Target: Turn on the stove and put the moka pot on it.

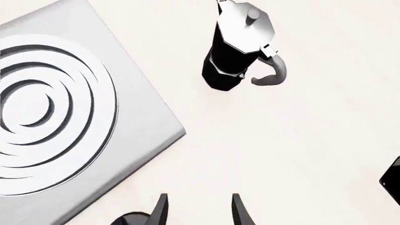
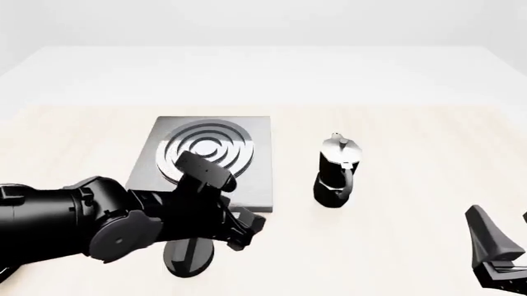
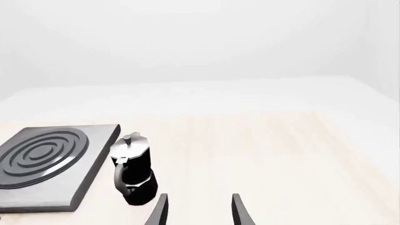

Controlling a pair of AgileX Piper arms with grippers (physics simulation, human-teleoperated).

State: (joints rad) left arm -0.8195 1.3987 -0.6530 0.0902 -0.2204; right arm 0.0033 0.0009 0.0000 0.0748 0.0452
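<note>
The moka pot (image 2: 337, 168) stands upright on the table (image 2: 411, 123), just to the right of the stove (image 2: 247, 176) and apart from it, its handle turned toward the near edge. The black knob (image 2: 189, 256) sits on the table in front of the stove. The left pincer (image 2: 247, 229) hovers just beside the knob, its fingers spread and empty. The right pincer (image 2: 502, 246) hangs at the near right, well apart from the pot, likewise spread and empty.

Bright, even, washed-out renders; faint shadows, sharp throughout, no glare.
</note>
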